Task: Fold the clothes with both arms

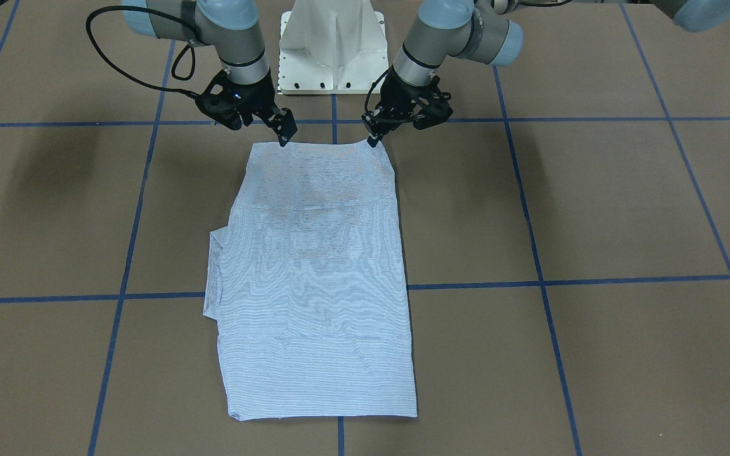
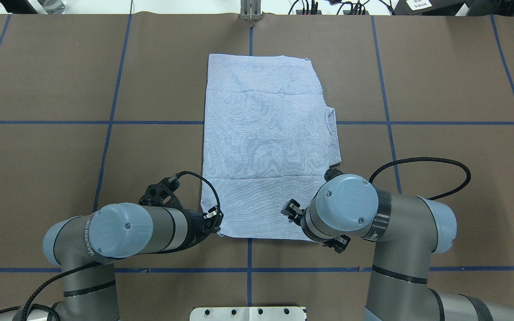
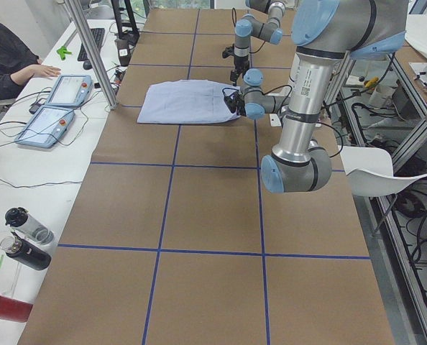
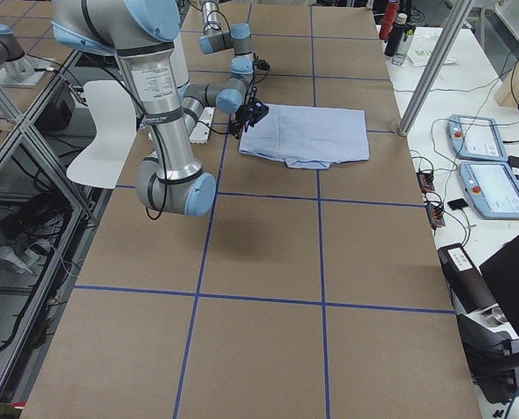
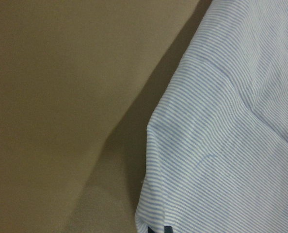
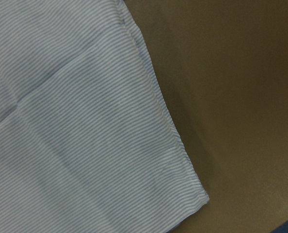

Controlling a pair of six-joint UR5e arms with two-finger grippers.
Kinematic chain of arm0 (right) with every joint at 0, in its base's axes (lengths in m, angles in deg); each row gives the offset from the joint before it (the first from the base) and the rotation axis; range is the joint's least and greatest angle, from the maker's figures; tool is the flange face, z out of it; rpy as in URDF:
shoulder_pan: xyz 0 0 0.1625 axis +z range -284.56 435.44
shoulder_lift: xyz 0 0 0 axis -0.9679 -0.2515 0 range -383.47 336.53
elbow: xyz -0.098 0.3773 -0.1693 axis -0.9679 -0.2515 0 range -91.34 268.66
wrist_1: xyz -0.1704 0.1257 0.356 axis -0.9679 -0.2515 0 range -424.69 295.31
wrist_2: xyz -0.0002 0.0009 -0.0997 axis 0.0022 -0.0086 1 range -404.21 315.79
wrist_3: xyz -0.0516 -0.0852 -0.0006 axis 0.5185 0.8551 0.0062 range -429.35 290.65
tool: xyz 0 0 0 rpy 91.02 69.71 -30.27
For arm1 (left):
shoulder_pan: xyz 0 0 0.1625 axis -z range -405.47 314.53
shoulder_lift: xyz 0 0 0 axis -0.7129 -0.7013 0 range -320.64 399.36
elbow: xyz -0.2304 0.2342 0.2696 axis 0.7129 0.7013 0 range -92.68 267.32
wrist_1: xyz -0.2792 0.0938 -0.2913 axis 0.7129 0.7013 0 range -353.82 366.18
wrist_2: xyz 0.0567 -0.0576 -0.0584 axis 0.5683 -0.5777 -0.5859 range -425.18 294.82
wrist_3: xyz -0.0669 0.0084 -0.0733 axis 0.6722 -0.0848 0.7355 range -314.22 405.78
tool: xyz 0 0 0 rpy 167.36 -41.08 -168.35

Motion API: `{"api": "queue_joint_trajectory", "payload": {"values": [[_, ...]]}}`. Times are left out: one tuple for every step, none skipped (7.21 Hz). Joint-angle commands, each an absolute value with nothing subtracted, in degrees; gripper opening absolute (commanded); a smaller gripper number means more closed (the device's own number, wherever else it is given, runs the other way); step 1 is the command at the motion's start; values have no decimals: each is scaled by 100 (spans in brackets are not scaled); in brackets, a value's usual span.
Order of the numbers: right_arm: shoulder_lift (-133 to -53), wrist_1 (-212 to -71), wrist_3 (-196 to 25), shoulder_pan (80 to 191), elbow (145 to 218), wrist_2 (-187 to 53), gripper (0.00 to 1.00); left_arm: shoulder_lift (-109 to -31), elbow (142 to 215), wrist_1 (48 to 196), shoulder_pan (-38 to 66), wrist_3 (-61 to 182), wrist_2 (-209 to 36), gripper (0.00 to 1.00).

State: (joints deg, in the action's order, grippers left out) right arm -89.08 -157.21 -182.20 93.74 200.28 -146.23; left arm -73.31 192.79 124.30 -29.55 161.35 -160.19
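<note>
The light blue-and-white pinstriped shirt (image 2: 266,147) showed no readable writing. Some lettering ran along a band on the silver-grey tubular left arm (image 2: 118,229) and was too small to read.

The shirt lay folded into a long, narrow rectangle at the middle of the table, one short end towards the robot and the other towards the far edge. Both grippers were at the near short end, one at each corner. The black two-finger left gripper (image 1: 374,138) had its tips pinched together on the corner on the robot's left. In its wrist view the cloth rose off the table over a dark fingertip and cast a broad shadow. The black two-finger right gripper (image 1: 284,134) hovered open above the same edge just inside the other corner, under the silver-grey right arm (image 2: 350,205). It was not gripping the cloth.

The fabric was thin, woven in fine stripes, with a stitched hem and two soft creases across its width. A folded layer with a curved seam (image 2: 332,129) jutted out of the long side on the robot's right.

The shirt rested on the matt brown paper-covered table (image 2: 440,178), which was marked into squares by blue tape lines (image 2: 105,122). The white metal pedestal base (image 1: 332,50) stood between the arms.
</note>
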Motion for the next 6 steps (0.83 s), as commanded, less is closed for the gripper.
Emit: {"api": "queue_joint_trajectory", "payload": {"values": [[-8868, -15706, -18202, 9319, 19783, -14546, 100, -7331, 19270, 12430, -2956, 16135, -16019, 0], [-8790, -15715, -18211, 9310, 19661, -14537, 100, -7331, 19270, 12430, -2956, 16144, -16019, 0], [-8833, -15715, -18211, 9258, 19651, -14537, 100, -7340, 19270, 12430, -2956, 16144, -16019, 0], [-8868, -15715, -18202, 9188, 19642, -14520, 100, -7340, 19270, 12430, -2956, 16144, -16019, 0], [-8886, -15706, -18185, 9109, 19590, -14432, 100, -7340, 19270, 12430, -2956, 16144, -16019, 0], [-8886, -15706, -18176, 9065, 19563, -14423, 100, -7331, 19270, 12430, -2948, 16144, -16019, 0]]}}
